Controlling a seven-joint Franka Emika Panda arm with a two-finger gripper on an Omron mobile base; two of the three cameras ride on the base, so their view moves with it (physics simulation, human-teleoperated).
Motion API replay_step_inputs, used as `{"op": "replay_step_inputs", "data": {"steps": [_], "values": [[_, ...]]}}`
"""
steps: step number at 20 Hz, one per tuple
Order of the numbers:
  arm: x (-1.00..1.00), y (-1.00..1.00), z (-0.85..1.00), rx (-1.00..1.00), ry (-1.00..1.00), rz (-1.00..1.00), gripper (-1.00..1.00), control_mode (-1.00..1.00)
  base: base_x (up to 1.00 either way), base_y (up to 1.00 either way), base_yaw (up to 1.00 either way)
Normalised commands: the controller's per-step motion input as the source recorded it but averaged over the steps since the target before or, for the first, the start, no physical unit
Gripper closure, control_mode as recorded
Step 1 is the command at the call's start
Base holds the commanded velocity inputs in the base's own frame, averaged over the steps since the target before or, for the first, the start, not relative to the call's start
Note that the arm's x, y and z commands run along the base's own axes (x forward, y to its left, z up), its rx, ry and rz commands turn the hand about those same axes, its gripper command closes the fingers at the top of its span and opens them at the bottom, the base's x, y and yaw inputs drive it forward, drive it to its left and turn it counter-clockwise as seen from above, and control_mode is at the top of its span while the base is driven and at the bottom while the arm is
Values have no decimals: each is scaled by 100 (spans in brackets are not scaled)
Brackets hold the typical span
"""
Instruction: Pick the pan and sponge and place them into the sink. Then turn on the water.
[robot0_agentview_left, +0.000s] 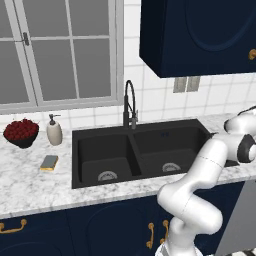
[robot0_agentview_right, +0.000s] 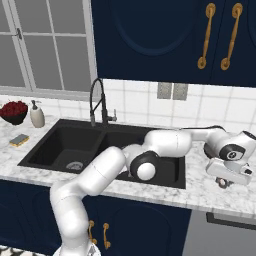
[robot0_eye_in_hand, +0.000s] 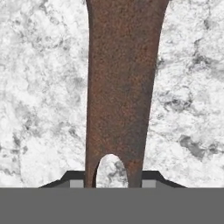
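Gripper (robot0_agentview_right: 223, 183) straddles the pan (robot0_eye_in_hand: 120, 87) handle on the counter (robot0_agentview_left: 30, 185) right of the sink (robot0_agentview_left: 75, 150), fingers flanking, grip unconfirmed. Risk: an end-of-handle hold lets the pan droop or twist free.

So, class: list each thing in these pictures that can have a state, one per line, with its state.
pan: on the marble counter, handle between the fingertips
gripper: low over the handle's end; grip cannot be judged
sponge: flat on the counter, left of the sink
sink: both basins empty
faucet: off, no stream
soap dispenser: upright
upper cabinet: doors shut
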Motion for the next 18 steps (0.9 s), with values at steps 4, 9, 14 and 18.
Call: {"op": "replay_step_inputs", "data": {"steps": [4,9,14,18], "values": [[-32,43,-4,-4,-17,7,100,-100,0,0,0],[-33,52,18,-4,-12,3,100,-100,0,0,0],[-10,94,10,-9,0,8,100,-100,0,0,0],[-5,97,1,-16,0,15,100,-100,0,0,0]]}}
